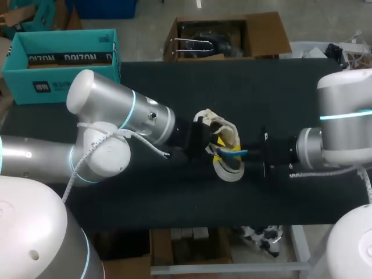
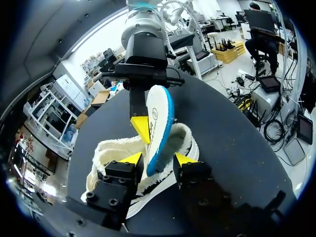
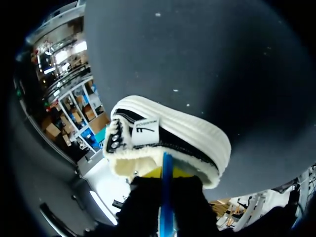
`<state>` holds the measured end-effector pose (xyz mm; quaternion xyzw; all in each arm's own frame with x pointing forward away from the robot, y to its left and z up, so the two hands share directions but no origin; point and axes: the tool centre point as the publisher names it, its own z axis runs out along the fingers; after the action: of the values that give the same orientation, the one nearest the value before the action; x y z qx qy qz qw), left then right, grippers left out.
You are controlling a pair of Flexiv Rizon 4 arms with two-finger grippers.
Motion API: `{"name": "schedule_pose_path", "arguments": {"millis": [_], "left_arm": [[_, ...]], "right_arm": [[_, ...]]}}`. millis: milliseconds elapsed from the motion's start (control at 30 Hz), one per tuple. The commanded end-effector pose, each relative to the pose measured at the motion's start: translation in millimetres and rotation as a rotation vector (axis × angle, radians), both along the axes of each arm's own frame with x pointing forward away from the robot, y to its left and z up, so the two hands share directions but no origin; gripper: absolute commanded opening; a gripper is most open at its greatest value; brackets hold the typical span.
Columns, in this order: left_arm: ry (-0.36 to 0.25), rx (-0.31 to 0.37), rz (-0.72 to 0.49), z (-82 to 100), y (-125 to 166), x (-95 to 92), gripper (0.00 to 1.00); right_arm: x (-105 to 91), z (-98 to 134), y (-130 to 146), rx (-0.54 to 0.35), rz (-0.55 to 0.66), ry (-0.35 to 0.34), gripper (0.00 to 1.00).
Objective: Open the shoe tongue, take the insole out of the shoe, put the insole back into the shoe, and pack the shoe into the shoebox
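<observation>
A white fleece-lined shoe (image 1: 228,170) lies at the middle of the dark table (image 1: 279,87). My right gripper (image 1: 236,154) comes in from the right, shut on the white insole (image 1: 237,153) with its blue edge. The right wrist view shows the insole (image 3: 167,207) edge-on between its fingers, heading into the shoe's (image 3: 168,140) opening. In the left wrist view my left gripper (image 2: 158,160) stands open over the shoe (image 2: 113,158). The insole (image 2: 159,118) hangs between its yellow tips without being squeezed, and the right gripper (image 2: 140,127) pinches it from above. The teal shoebox (image 1: 58,64) stands at the table's back left.
My left arm's big white elbow (image 1: 104,133) lies over the table's left half, between the shoebox and the shoe. Bare dark tabletop stretches behind the shoe and along the front edge (image 1: 192,215).
</observation>
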<state>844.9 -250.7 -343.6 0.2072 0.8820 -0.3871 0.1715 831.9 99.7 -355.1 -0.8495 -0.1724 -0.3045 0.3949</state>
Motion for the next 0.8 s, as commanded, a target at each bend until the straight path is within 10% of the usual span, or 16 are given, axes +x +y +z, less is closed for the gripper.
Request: {"name": "schedule_pose_path", "arguments": {"millis": [33, 800], "left_arm": [[0.001, 0.000, 0.004, -1.4, -1.5, -1.5, 0.40], [-0.046, -0.053, -0.035, 16.0, -5.6, -17.8, 0.20]], "right_arm": [[11.1, -9.1, -2.1, 0.008, 0.009, 0.011, 0.00], [3.1, -0.7, 1.3, -0.030, -0.024, 0.005, 0.00]]}}
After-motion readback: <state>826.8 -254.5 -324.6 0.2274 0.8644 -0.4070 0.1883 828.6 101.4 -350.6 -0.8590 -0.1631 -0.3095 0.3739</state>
